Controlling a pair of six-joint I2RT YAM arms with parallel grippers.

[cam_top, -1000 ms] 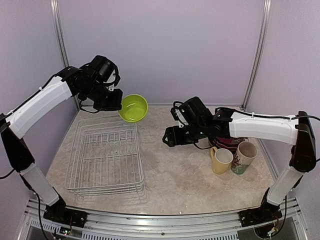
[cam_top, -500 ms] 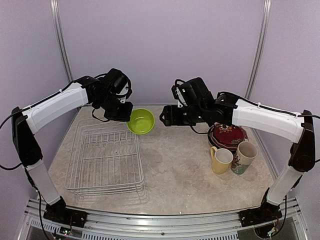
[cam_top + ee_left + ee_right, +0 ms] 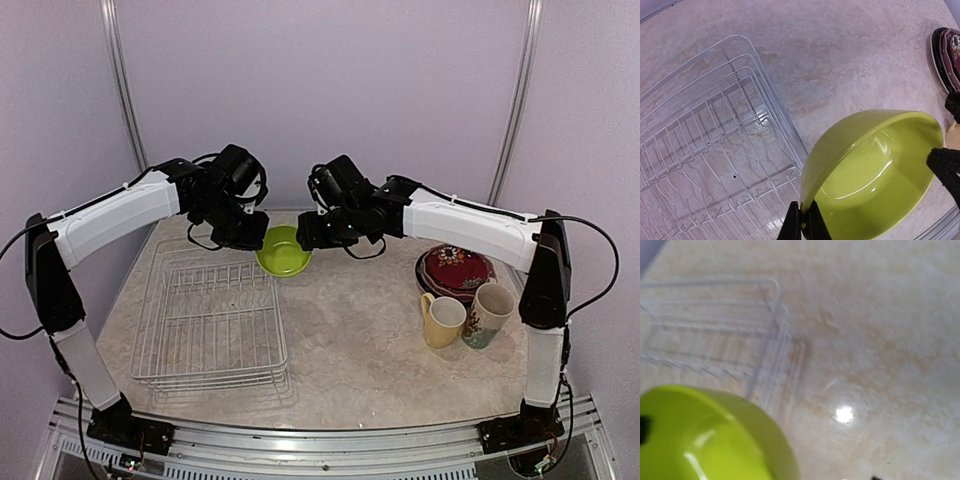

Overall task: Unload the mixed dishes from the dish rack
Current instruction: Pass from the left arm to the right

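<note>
From above, the dish rack (image 3: pixel 210 315) at the surface's left side holds nothing I can see. The plates (image 3: pixel 456 270), yellow mug (image 3: pixel 443 320) and floral mug (image 3: pixel 488 313) sit by the right edge, so only the lime-green bowl (image 3: pixel 283 250) is left, held in the air near the far edge. My left wrist shows my left jaws pinching its rim, and my right jaws spread either side of the opposite rim. My right wrist shows bowl and rack, hardly its own jaws. I judge only setting the bowl down remains.

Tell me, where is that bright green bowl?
Top view, centre-left: the lime-green bowl hangs pinched at its rim by the left gripper, just past the dish rack's far right corner.
</note>
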